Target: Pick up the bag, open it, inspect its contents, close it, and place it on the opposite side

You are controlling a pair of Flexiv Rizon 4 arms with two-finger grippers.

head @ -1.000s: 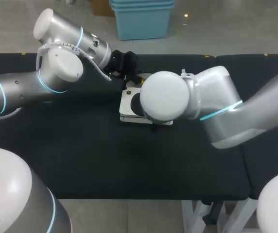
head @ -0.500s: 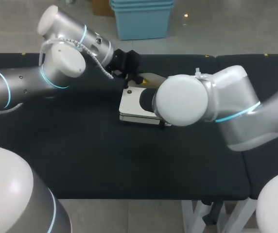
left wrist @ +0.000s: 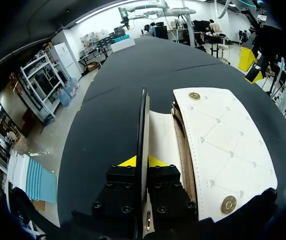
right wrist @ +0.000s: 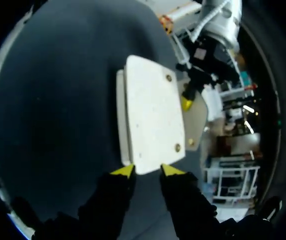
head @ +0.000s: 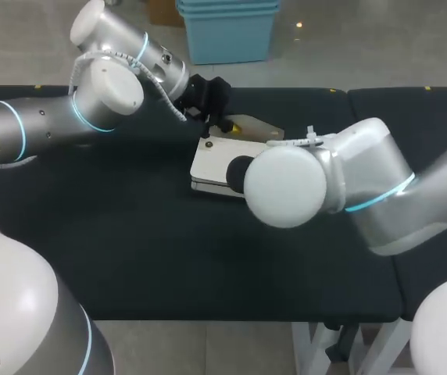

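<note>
White quilted bag (head: 210, 160) lies mid-worktop (head: 130, 242) with its beige flap (head: 255, 125) raised, and the left gripper (left wrist: 142, 161) is pinched tight on that flap's edge. Right gripper (right wrist: 147, 171) hovers, fingers parted, tips flanking the bag's near edge.

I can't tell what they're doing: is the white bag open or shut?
Open. The left pincer holds the flap lifted off the white bag, baring two snaps.
</note>
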